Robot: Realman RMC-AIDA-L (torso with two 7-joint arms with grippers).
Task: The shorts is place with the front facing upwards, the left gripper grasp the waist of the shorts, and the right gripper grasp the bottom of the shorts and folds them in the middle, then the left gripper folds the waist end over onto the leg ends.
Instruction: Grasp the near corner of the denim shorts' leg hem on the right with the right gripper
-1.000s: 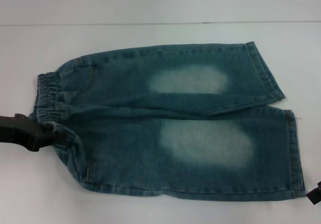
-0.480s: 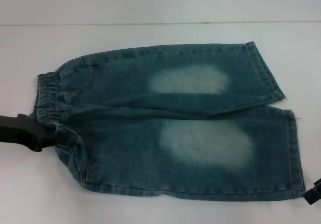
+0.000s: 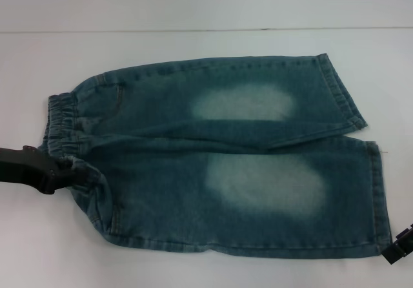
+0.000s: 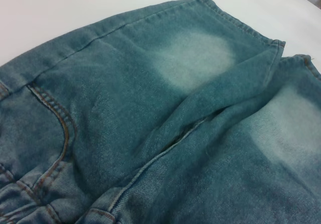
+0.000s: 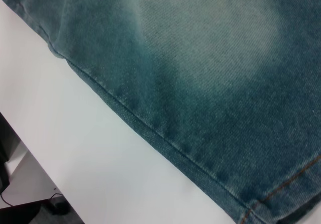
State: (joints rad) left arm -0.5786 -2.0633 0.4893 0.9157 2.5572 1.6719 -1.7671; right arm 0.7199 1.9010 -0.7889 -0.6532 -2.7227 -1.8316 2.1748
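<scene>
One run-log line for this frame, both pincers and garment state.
blue-green denim shorts: flat, faded patches up, unfolded | left pincer: at ruched elastic waistband | right pincer: beside near leg's hem corner, no grasp visible

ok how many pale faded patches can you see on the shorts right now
2. One pale patch sits on the far leg of the shorts; the other pale patch, which is larger, sits on the near leg. The underside is hidden, so any there can't be counted.
</scene>
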